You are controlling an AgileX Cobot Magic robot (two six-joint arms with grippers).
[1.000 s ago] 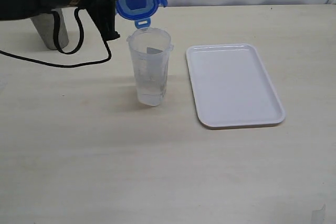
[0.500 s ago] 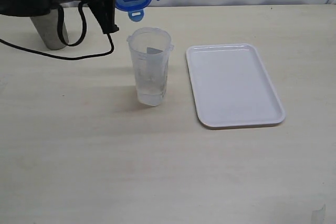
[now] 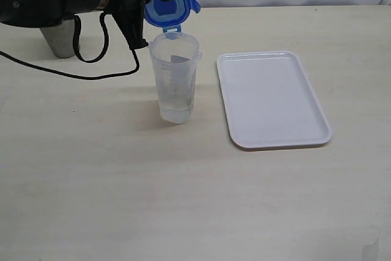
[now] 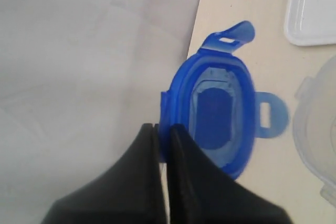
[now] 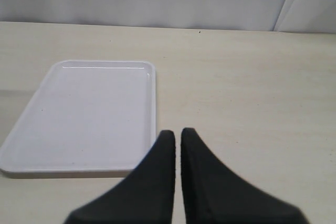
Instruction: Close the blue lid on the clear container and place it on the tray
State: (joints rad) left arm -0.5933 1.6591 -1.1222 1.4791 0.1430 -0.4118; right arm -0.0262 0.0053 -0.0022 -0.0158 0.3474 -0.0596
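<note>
Blue lid [image 3: 171,8] is brought back twd clear container [image 3: 175,80] vs half a sec ago. It is now held tilted just over the rim's far side, contact not clear. Seating is judged next.

Left gripper [image 4: 161,129] fingers are clamped on the lid edge. Right gripper [image 5: 176,139] fingers are pressed together, nothing held.

Lid is seen as translucent, flaps splayed out. Container stands upright mid-tabletop, left of tray [image 3: 275,99].

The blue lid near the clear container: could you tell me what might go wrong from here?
The left end effector pinches the blue lid only by its edge, so it may twist or slip when pressed. The lid hangs tilted, off-centre from the clear container; a crooked push could tip that tall, unheld container.
</note>
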